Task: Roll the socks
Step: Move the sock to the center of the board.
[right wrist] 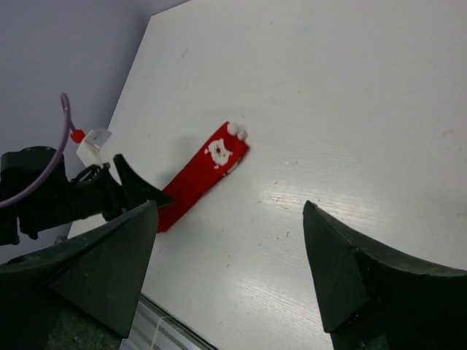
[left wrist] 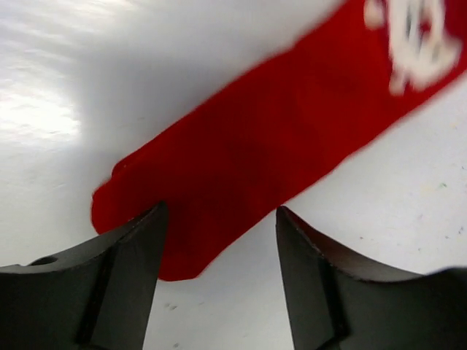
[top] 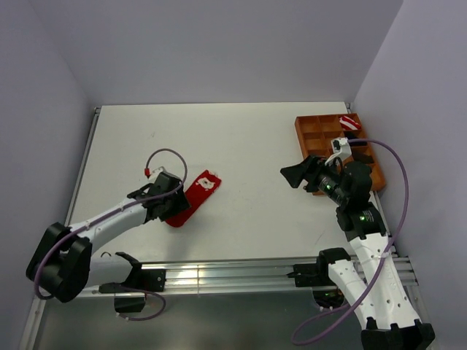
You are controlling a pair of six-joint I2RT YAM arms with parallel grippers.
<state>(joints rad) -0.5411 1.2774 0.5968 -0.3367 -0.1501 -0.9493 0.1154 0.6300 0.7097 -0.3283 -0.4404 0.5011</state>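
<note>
The red sock [top: 194, 197] lay flat on the table [top: 255, 138], nearer its left edge and front edge (white mark at the far end). The left gripper [top: 174, 214] stood over the sock's near end, jaws apart and clamped on nothing. The right gripper [top: 293, 176] hung wide open near the right edge, beside an orange tray [top: 312, 135].

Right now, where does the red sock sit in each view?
Top external: red sock left of centre, its near end at the left hand.
Left wrist: red sock crosses the frame diagonally, lower left to upper right.
Right wrist: red sock left of centre.
Shared landmark: its white mark.
</note>
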